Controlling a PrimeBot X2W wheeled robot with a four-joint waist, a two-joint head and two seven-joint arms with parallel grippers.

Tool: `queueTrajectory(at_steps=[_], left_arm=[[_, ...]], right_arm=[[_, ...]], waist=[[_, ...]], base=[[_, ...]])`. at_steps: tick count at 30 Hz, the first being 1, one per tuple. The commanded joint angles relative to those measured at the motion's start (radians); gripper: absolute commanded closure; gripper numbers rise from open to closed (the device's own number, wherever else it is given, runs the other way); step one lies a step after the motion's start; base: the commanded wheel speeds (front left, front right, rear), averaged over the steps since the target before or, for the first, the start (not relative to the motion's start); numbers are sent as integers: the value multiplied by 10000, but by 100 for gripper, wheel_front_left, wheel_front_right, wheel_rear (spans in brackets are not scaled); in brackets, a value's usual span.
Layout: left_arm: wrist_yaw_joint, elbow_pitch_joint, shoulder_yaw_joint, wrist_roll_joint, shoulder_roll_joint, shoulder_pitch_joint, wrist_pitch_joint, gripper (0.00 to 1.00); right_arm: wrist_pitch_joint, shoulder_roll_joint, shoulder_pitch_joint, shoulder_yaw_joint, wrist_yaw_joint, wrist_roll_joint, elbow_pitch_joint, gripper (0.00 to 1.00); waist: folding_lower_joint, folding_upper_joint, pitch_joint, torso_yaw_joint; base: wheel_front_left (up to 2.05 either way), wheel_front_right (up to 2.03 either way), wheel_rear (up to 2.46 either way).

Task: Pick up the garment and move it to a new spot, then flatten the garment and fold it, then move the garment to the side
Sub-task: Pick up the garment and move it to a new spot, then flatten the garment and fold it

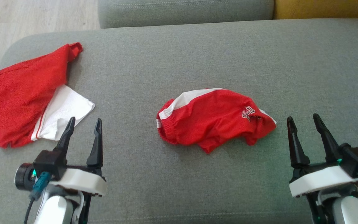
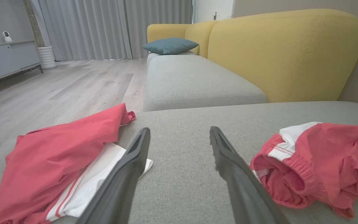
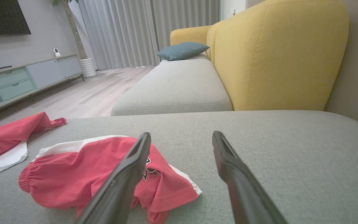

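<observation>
- Lying crumpled at centre, the soft red-and-white fabric shorts (image 1: 213, 121) sit between the grippers.
- Left gripper (image 1: 85, 120) and right gripper (image 1: 302, 118) hover near, jaws apart, empty.
- Likely light, limp cloth: pinch its left elastic waistband (image 1: 166, 125).

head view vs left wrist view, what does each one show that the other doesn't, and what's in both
Head view adds: the right jaws, open, at the lower right, and the whole of the red shorts seen from above.
Left wrist view adds: a blue cushion, grey curtains and a low cabinet across the room.
Both share: the shorts, the red and white garment to their left, the grey seat under them, and the open left jaws.
</observation>
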Motion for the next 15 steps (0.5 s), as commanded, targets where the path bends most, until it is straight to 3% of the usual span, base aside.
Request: queueTrajectory(at_steps=[1, 9, 15], left_arm=[[-76, -264, 399, 87, 87, -326, -53, 0], [-123, -386, 444, 263, -8, -554, -53, 0], [-150, -706, 400, 525, -219, -1025, -53, 0]], right_arm=[[2, -27, -142, 175, 75, -59, -341, 0], [282, -154, -413, -227, 75, 219, 258, 0], [1204, -741, -1350, -484, 75, 574, 1485, 0]], waist=[[0, -1, 10, 8], [0, -1, 334, 143], [0, -1, 1066, 453]], base=[[0, 0, 0], [0, 0, 0], [0, 0, 0]])
